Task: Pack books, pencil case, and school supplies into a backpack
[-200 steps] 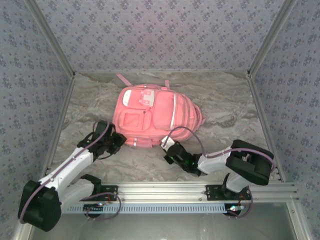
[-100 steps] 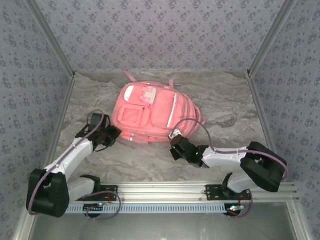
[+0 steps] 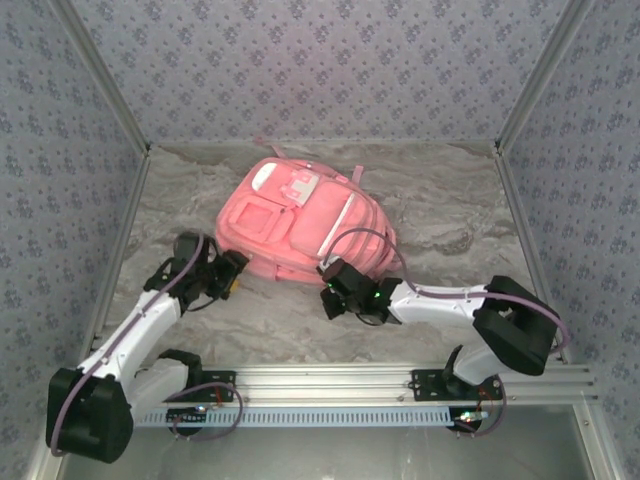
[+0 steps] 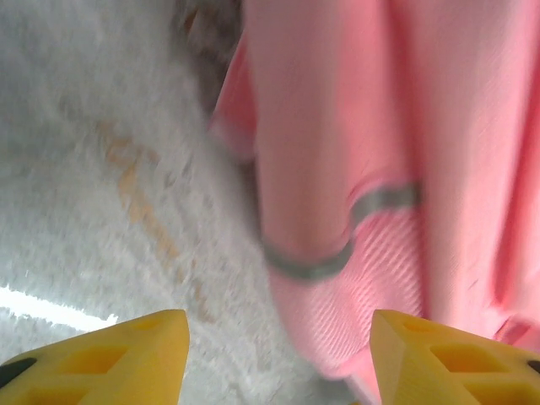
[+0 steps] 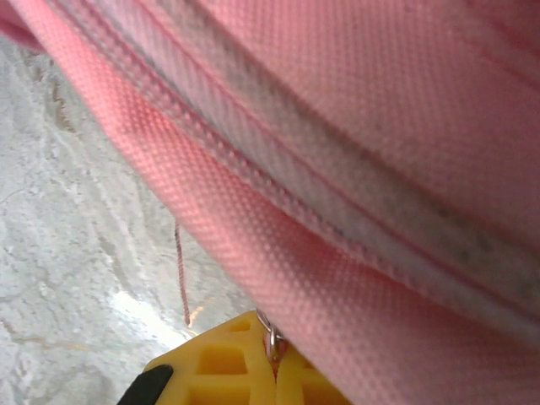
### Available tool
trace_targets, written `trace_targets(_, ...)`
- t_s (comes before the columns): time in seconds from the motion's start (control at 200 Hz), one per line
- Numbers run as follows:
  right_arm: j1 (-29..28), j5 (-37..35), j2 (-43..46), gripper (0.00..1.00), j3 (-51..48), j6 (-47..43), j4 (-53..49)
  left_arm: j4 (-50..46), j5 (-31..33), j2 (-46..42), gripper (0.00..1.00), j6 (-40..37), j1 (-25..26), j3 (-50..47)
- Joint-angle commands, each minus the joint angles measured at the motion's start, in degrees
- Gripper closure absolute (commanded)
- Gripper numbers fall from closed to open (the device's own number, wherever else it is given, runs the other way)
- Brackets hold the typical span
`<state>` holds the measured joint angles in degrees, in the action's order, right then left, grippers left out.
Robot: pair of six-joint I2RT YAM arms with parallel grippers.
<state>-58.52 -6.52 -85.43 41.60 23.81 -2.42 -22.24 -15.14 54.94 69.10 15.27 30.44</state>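
Backpack (image 3: 300, 225): soft pink all over, white trim strips, pale patch at its 11 o'clock corner. Close up, fine woven dot texture in the pink; greyish-white band crossing it. My left fingers (image 4: 110, 359): bright yellow, black at edge. My right fingers (image 5: 228, 363): same yellow, black patch at 7 o'clock. Worktop (image 3: 450, 215): grey marble, pale veins, faint tan streak. Walls (image 3: 320, 70): grey-blue, small dark floral repeat. My arms (image 3: 140, 325): white shells, black joints. Rail (image 3: 330, 380) at 6 o'clock: silver.
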Motion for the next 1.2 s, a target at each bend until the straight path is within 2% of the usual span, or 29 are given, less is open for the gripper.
trace_targets(0.0,-0.8,3.5,-2.8,1.00,4.5,1.8,1.4,4.8,0.5,-1.1,0.39,4.3,1.6,-2.0)
trace_targets(0.24,-1.8,6.1,-7.2,1.00,8.3,1.8,2.1,12.0,1.6,3.8,0.40,5.0,3.6,-2.8)
trace_targets(0.435,-1.8,7.1,-7.6,1.00,8.3,2.0,2.9,17.0,2.1,10.2,0.46,5.4,3.6,-3.8)
trace_targets(0.55,-1.9,7.1,-7.8,1.00,8.3,2.0,3.4,18.6,2.5,14.2,0.50,4.6,3.5,-1.3)
trace_targets(0.705,-2.0,7.9,-8.9,1.00,8.8,2.4,3.0,16.2,5.1,18.3,0.52,0.0,3.6,4.9)
trace_targets(0.769,-1.9,8.8,-9.7,1.00,9.4,2.9,1.8,15.5,6.3,19.7,0.59,-1.9,3.6,6.7)
trace_targets(0.874,-1.8,8.4,-10.2,1.00,9.6,3.1,0.3,15.6,6.5,22.4,0.80,-3.4,3.2,8.2)
trace_targets(0.949,-1.6,8.4,-10.1,1.00,9.1,3.3,-0.4,15.7,5.6,24.4,0.89,-3.6,2.2,8.9)
trace_targets(1.104,-1.0,7.8,-8.6,1.00,7.4,3.3,-2.4,14.7,3.5,27.3,1.00,-3.4,-0.6,10.8)
trace_targets(1.199,-0.3,7.7,-7.3,1.00,6.0,3.3,-3.7,14.0,3.5,27.4,1.00,-3.6,-1.6,11.8)
